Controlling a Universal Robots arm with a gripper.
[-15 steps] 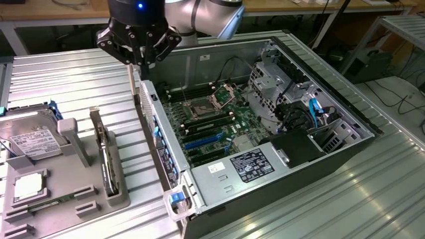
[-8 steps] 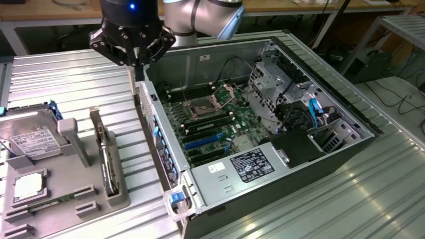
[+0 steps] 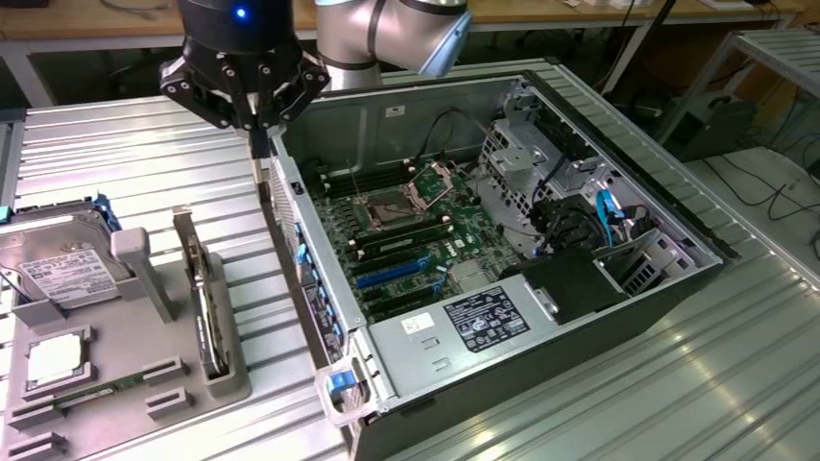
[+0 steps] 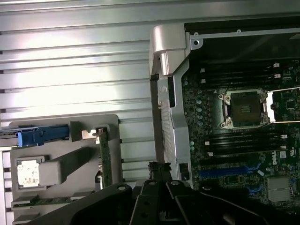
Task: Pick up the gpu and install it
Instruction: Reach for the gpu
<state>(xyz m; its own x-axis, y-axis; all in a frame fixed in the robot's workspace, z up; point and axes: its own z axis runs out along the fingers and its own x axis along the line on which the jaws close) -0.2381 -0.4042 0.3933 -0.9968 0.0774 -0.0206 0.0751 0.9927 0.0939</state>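
Note:
The gpu stands on edge in a slot of the grey holder at the exterior view's left, its silver bracket end pointing up and away. In the wrist view the gpu is a thin green strip in the same holder. My gripper hangs above the far end of the left wall of the open computer case, up and to the right of the card and well apart from it. The black fingers are shut with nothing between them.
The holder also carries a silver hard drive, a processor chip and a memory stick. Inside the case lie the motherboard's empty socket and blue card slots. Ribbed metal tabletop surrounds everything.

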